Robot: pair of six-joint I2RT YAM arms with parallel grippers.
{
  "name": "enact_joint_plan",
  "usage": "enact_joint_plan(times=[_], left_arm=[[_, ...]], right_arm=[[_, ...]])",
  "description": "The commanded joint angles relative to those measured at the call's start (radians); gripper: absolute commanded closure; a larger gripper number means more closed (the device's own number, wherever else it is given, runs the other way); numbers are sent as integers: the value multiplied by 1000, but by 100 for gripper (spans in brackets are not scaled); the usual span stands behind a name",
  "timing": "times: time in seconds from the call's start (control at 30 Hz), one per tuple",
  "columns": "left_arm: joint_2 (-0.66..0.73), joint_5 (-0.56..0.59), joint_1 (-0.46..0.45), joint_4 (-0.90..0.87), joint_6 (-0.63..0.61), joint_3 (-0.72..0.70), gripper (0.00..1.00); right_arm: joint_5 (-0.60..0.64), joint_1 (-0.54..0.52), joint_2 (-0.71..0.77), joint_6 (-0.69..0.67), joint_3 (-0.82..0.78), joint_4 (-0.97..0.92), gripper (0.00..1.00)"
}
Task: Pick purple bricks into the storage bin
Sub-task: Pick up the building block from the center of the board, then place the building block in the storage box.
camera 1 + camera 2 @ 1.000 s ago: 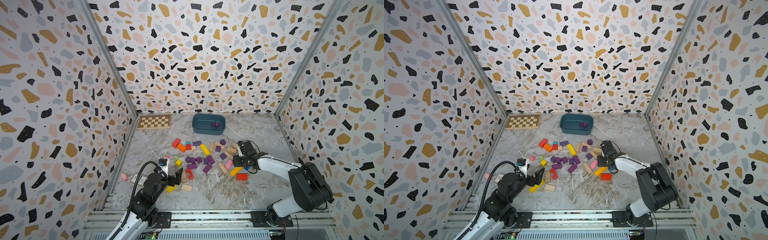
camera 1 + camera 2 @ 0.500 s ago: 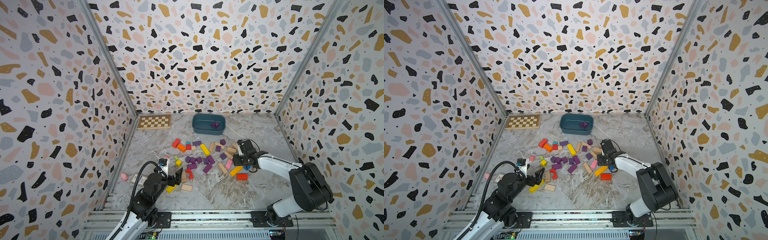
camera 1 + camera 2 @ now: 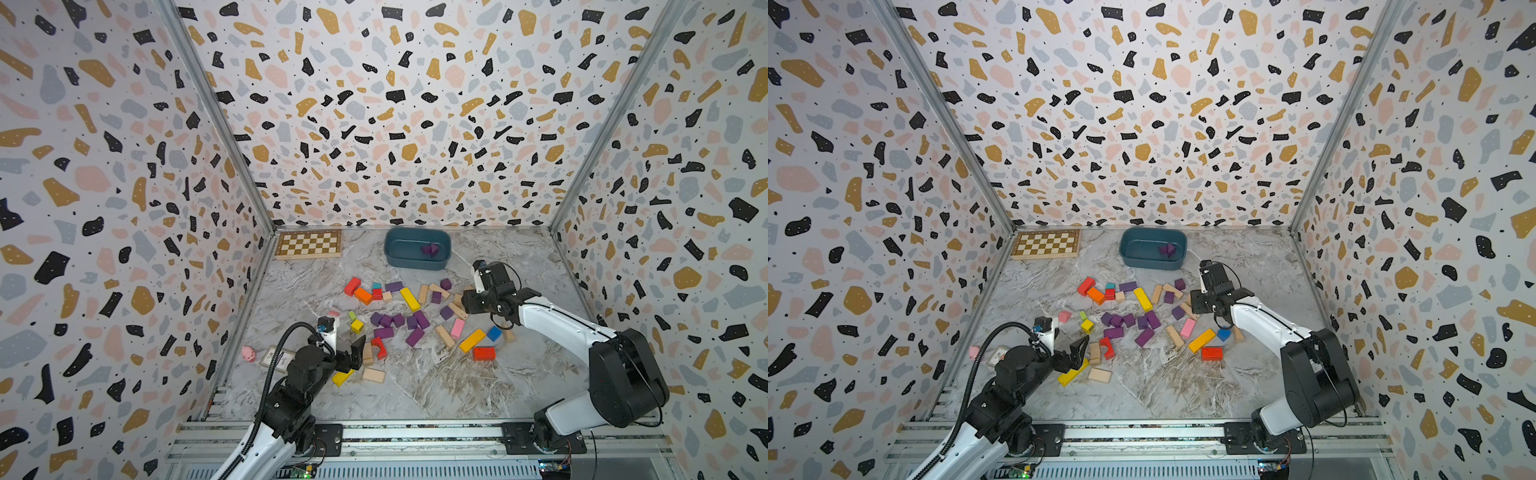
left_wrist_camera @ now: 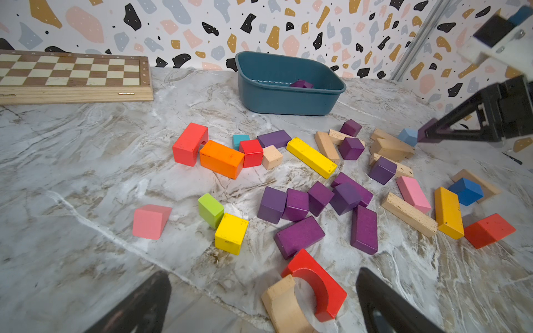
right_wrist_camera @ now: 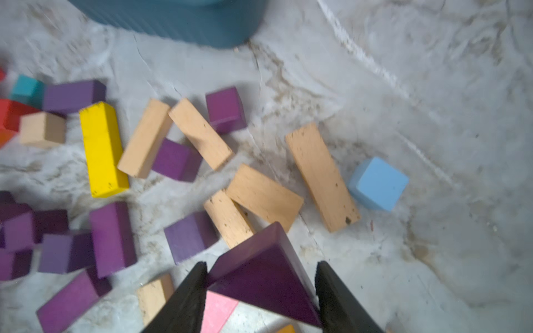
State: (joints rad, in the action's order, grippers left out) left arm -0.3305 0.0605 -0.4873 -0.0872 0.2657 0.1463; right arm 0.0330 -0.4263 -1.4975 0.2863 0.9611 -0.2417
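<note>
Right arm has risen slightly and edged toward the back wall over the last second. The left arm is unchanged, and no block on the table [image 4: 86, 173] looks displaced. Grip: the right fingers [image 5: 184, 302] are partly closed on a purple wedge [image 5: 259, 276], one finger on each side, apex pointing away from the wrist. The right wrist view is blurred. In the left wrist view the wedge hangs clear of the table, above the tan blocks [image 5: 265, 196]. Key relation: the storage bin [image 3: 417, 263] lies farther back and to the robot's left of the held wedge, near it but not beneath it. The bin's long axis runs left to right, so its near long wall faces the arm. Two purple bricks [image 3: 429, 249] already sit inside. The right arm is much the nearer to the bin. Judgement: carry forward-left over the near wall, then release. The remaining purple bricks [image 3: 420, 319] are clustered mid-table between the arms. The left fingers [image 4: 383, 308] are spread fully and hold nothing, poised over a red arch [image 4: 334, 291].
</note>
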Motion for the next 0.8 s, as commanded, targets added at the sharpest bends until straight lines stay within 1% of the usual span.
enact_joint_plan(times=[0.0, 0.2, 0.47, 0.57, 0.77], left_arm=[[-7, -11, -2, 45, -8, 13, 1], [-8, -11, -2, 45, -7, 12, 1], [-12, -5, -2, 47, -6, 13, 1], [-13, -4, -2, 49, -7, 12, 1], [-14, -1, -2, 48, -5, 13, 1]], right_arm=[[-9, 0, -50, -37, 129, -1, 55], [-30, -1, -221, -78, 379, -1, 56], [-54, -2, -484, -119, 727, -43, 56], [-67, -5, -598, -130, 872, -71, 57], [-101, -15, -849, -139, 1239, -167, 57]])
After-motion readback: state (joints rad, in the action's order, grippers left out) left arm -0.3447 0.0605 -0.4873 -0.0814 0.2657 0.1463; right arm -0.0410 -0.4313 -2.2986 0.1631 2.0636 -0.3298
